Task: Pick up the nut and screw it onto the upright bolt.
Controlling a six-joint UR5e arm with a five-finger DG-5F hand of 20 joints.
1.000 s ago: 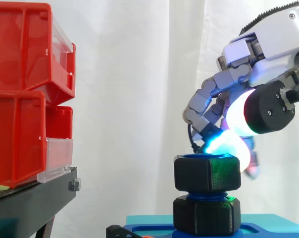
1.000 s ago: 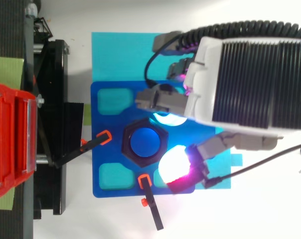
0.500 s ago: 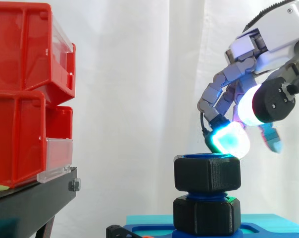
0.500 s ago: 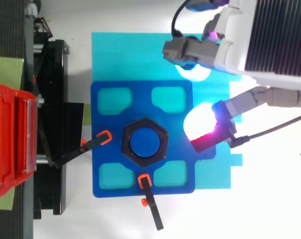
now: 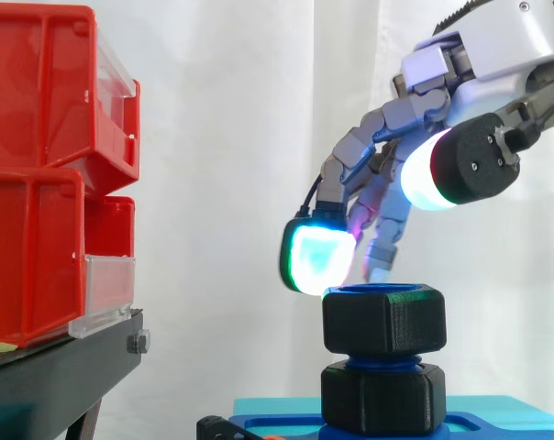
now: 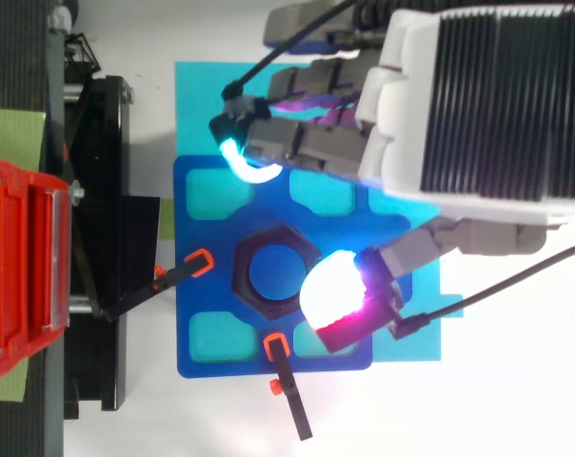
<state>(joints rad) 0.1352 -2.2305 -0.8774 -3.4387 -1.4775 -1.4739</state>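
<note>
Atop upright bolt (image 6: 271,272), nut (image 5: 383,318), axis vertical

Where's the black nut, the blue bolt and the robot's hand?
nut (image 5: 383,321): side view, on its front flat face.
bolt (image 6: 274,273): top view, on its blue top end inside the nut.
hand (image 5: 502,46): side view, on its white back.

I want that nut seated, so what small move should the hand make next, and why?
Probably lower a little and close the fingers on the upper nut to turn it. The hand hovers open just above it, touching nothing, and the nut sits high on the blue bolt, with a gap above the lower nut.
</note>
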